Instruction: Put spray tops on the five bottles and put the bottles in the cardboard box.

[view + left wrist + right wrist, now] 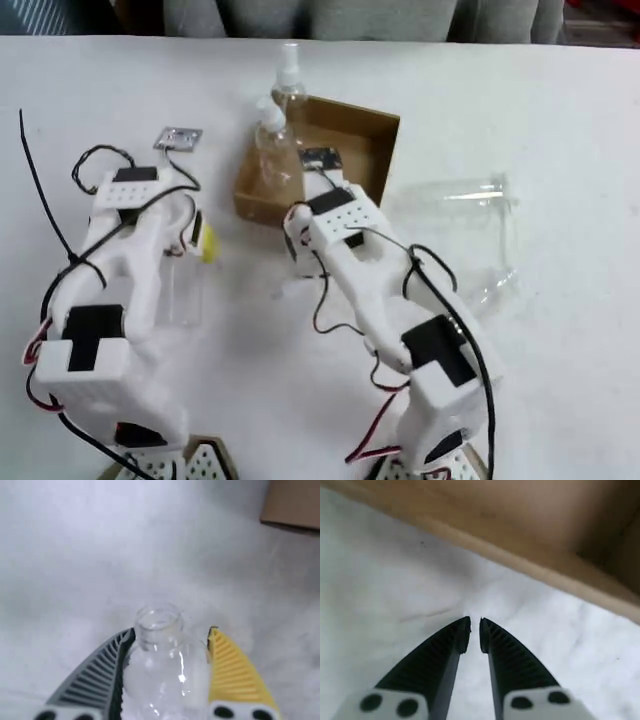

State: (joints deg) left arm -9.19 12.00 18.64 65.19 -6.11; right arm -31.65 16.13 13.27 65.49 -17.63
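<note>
Your left gripper [171,631] hugs a clear bottle [162,675] with no top on, one finger on each side. The cardboard box [378,135] is near it on the white table [560,120]. Your right gripper [475,630] is almost closed and holds nothing, just beside the box wall. A topped bottle [270,140] stands at the box's left edge; you cannot tell if it is inside. A second topped bottle [290,70] stands behind. A clear plastic tub [470,235] lies right of the box.
</note>
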